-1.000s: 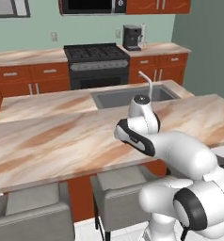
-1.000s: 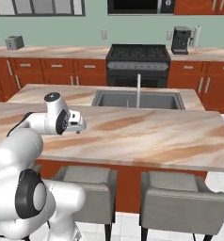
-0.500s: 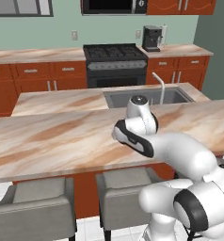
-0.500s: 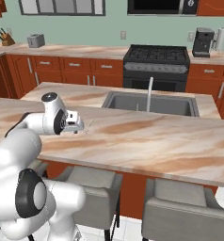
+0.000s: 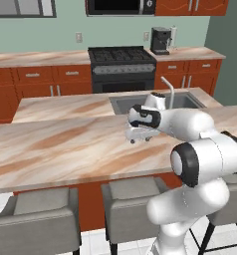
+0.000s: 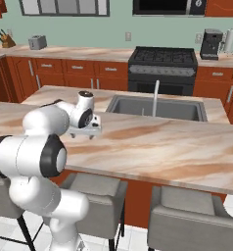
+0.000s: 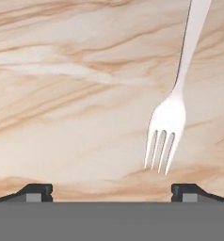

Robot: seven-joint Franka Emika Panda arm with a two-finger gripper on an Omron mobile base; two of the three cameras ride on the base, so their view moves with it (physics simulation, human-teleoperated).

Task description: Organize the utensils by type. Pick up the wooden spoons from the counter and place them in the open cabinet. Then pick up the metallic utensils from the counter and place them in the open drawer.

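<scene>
View swung left with the base; gripper [image 7: 112,190] wide, empty, above fork [image 7: 168,127] (no readable writing).

The counter [image 5: 65,144] stretches wide, pinkish-tan marble streaked with brown veins, its near edge above the grey stools. A sink [image 6: 157,109] is set into the lower counter behind it. On the slab in the hand view lies a pale fork [image 7: 172,108], flat on the marble, tines toward the bottom of that view and handle running off the top.
</scene>
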